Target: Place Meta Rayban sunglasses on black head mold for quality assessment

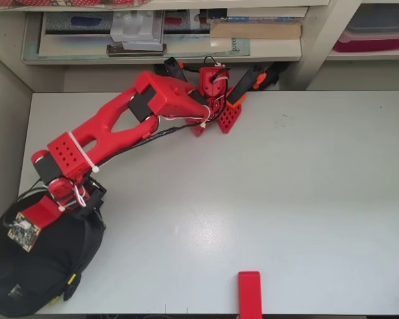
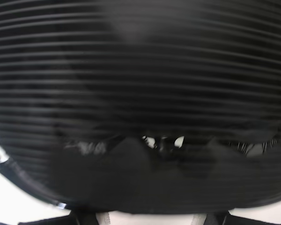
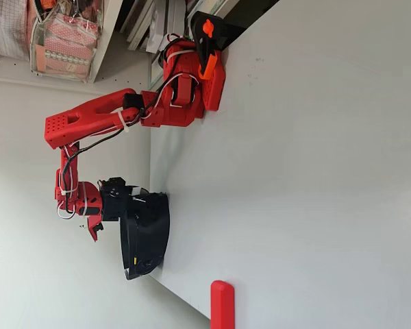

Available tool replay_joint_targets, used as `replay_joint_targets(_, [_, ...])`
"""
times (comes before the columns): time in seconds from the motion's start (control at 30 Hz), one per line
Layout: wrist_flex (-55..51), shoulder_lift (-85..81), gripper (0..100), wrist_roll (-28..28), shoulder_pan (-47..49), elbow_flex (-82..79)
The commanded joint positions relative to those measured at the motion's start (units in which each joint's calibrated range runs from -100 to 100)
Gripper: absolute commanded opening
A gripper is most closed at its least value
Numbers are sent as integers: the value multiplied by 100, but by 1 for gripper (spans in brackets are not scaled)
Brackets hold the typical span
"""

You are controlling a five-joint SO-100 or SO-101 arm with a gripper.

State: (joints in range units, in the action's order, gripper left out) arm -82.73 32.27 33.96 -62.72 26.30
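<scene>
One red arm, reaching from its base at the rear of the bench to the head mold at the near left corner in the overhead view. Pincer: at the mold's rear edge, close over it; whether the jaws are apart, or closed on anything, cannot be told. Head mold: matte black, ribbed, filling the wrist view. Sunglasses: apparently already on the mold; a yellow tip shows at its lower right edge from overhead, and pale glints along a dark band in the wrist view may be the frame, though blurred. Red block: near front edge, well apart. Hazards, as judged: glasses seated crooked or only half on; a lifting pincer snagging a temple and dragging them off; the mold nudged towards the bench corner.
</scene>
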Motion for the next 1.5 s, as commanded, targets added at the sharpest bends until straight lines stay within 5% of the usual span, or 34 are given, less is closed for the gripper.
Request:
replay_joint_targets(0.0, [73, 118, 93, 29, 172, 1137])
replay_joint_targets(0.4, [-1303, -1274, 93, -183, -287, 1292])
replay_joint_targets(1.47, [-532, -135, 93, 9, 145, 1356])
